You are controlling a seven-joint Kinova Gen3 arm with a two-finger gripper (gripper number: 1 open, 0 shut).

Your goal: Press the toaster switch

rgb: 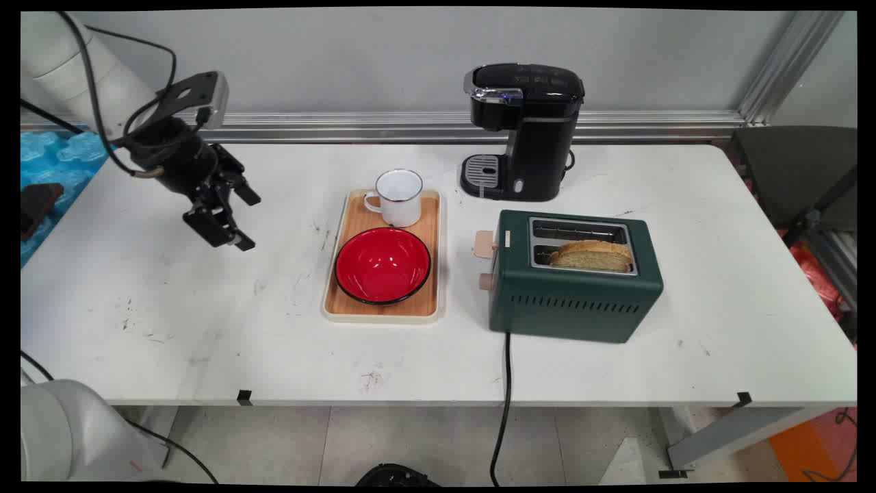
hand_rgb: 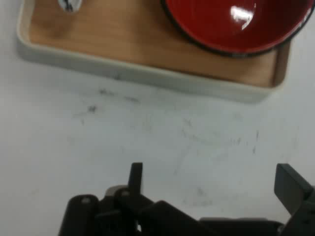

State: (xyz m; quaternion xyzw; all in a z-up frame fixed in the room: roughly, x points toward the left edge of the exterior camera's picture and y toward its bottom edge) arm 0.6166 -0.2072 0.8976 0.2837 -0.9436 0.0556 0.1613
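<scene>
white counter [rgb: 171, 329], scuffed. grey wall [rgb: 342, 61] behind, aluminium rail [rgb: 424, 127] along its base. tiled floor [rgb: 410, 438] below, dark chair [rgb: 794, 171] right.

A tray [rgb: 426, 311] at table [rgb: 137, 308] centre holds a red bowl [rgb: 382, 265] with a mug [rgb: 397, 197] at its 12 o'clock. Toaster [rgb: 571, 301] with bread [rgb: 592, 255] at 3 o'clock; coffee maker [rgb: 534, 130] at 1 o'clock.
</scene>
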